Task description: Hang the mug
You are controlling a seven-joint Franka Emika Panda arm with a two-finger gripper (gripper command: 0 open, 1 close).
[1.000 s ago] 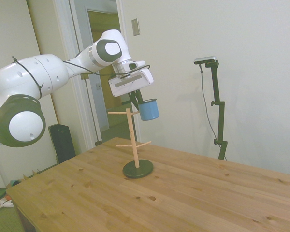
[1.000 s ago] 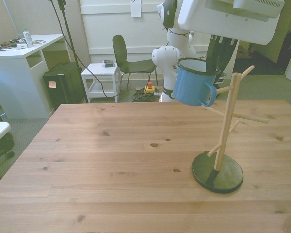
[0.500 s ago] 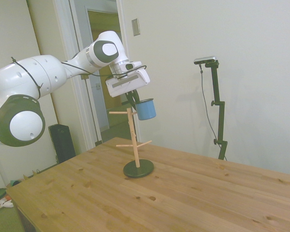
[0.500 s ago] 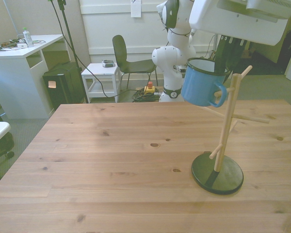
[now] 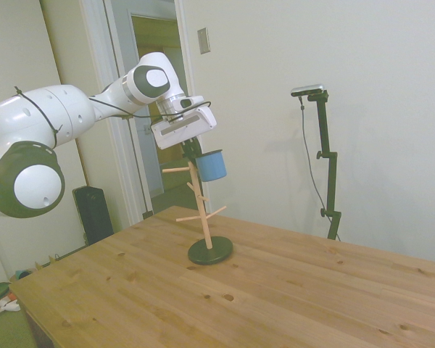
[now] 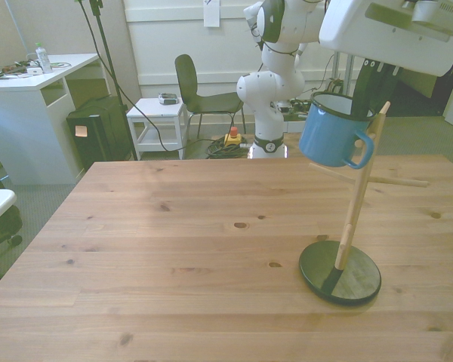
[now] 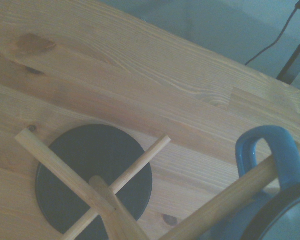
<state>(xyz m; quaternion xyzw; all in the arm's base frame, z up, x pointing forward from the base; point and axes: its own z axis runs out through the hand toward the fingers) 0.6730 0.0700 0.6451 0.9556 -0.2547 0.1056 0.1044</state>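
The mug is small, light-blue enamel with a white inside, a thin dark rim and a small loop handle. It hangs high in the upper right of the front view, tilted, with the gripper reaching down into its mouth, jaws clamped on the rim. In the wrist view a wooden peg passes through the handle. The mug tree leans on its dark round base on the wooden surface.

The mug hangs just below the gripper, its handle around a peg of the rack, which stands on the bench beneath.
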